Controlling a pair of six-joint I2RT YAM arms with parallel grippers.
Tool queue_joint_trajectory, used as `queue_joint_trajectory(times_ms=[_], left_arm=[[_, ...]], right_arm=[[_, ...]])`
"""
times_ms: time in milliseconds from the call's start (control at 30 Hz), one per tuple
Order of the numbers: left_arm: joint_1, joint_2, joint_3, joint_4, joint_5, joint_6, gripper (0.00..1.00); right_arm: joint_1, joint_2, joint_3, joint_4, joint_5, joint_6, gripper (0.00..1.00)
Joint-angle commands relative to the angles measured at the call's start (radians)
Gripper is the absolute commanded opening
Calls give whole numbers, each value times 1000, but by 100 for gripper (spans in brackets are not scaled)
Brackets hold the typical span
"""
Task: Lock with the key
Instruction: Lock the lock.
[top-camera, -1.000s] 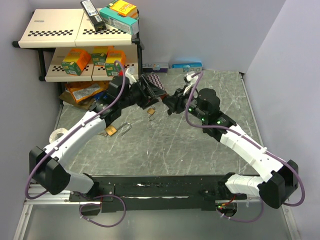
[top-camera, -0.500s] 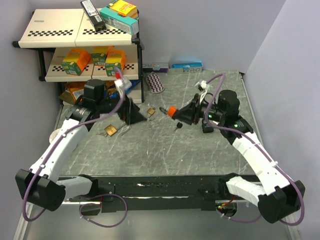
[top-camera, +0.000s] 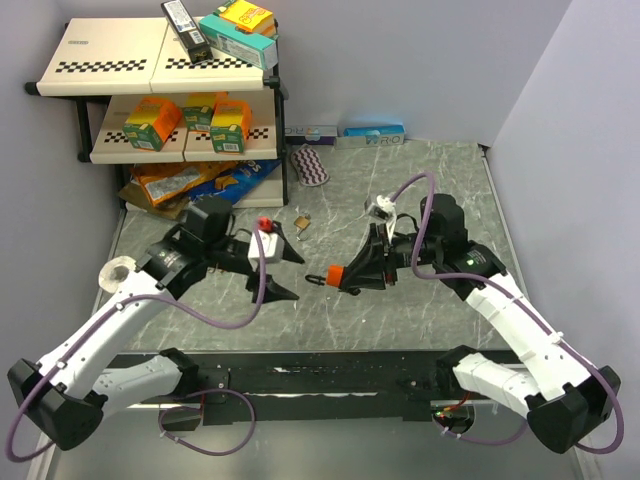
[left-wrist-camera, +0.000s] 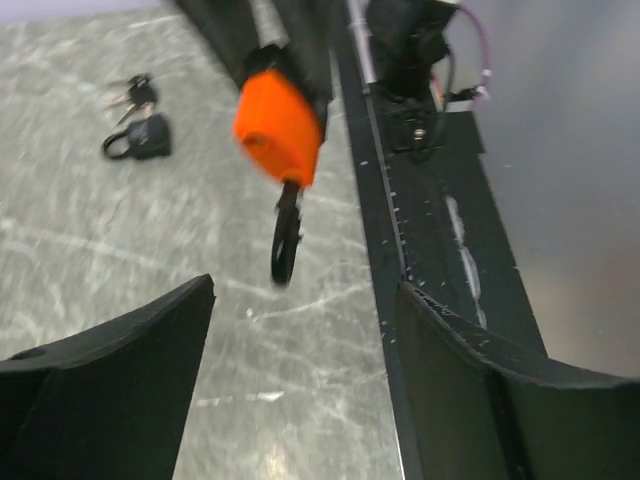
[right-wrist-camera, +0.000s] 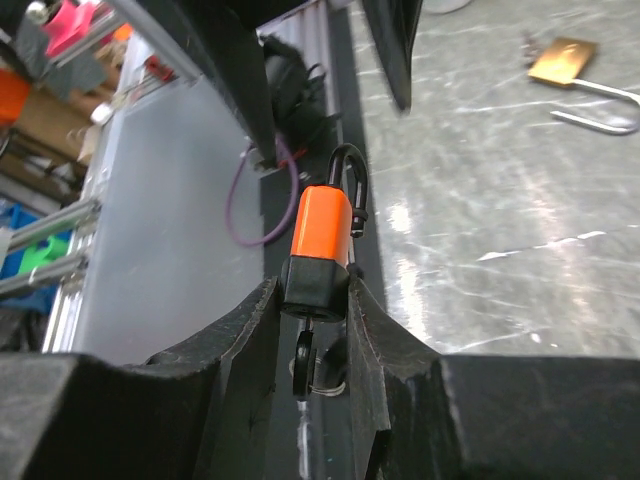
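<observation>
On the counter, counted from the left: one roll of tape, two brass padlocks, and, seen only from the left wrist, one small black padlock with a bunch of keys just beside it. The right wrist view shows a brass padlock with a long open shackle, one of the two.

The left claw is spread wide and holds nothing. Just to its right, above the counter, is the one orange padlock with its black shackle towards the left claw. The right claw is clamped on the padlock's body. A dark key appears to sit in its base, low between the fingers.
</observation>
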Motion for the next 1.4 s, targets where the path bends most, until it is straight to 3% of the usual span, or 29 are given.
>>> queue_joint_trajectory(times_ms=[0,167,333,400,533,667,767,900,933,1067,1100,1200,1367], left_arm=[[-103,11,-13,74,-77,37,73],[-165,29,-3,88,-131,1,57],[-191,32,-19,79,-168,15,34],[-193,37,-23,73,-170,15,29],[-196,38,-34,82,-194,15,35],[-197,46,-31,65,-207,38,34],[-197,43,-30,77,-202,30,27],[-199,37,-26,85,-178,23,1],[-197,31,-28,94,-176,15,1],[-197,32,-28,76,-142,-28,1],[-196,37,-26,63,-138,-32,1],[-190,34,-34,60,-121,-62,1],[-179,29,-36,94,-89,-132,1]], right_arm=[[35,-16,59,15,-53,-52,0],[48,-15,60,3,-53,-75,0],[55,-13,60,-6,-59,-86,0],[55,-13,59,-6,-61,-86,0],[57,-16,57,-4,-64,-81,0],[58,-18,54,-3,-65,-79,0],[58,-20,51,0,-64,-73,0],[58,-16,37,11,-52,-52,0],[58,-12,36,8,-39,-46,0],[40,20,54,-21,36,20,95],[16,37,60,-29,49,36,100],[-47,53,86,-58,83,46,100],[-81,57,114,-124,45,-73,100]])
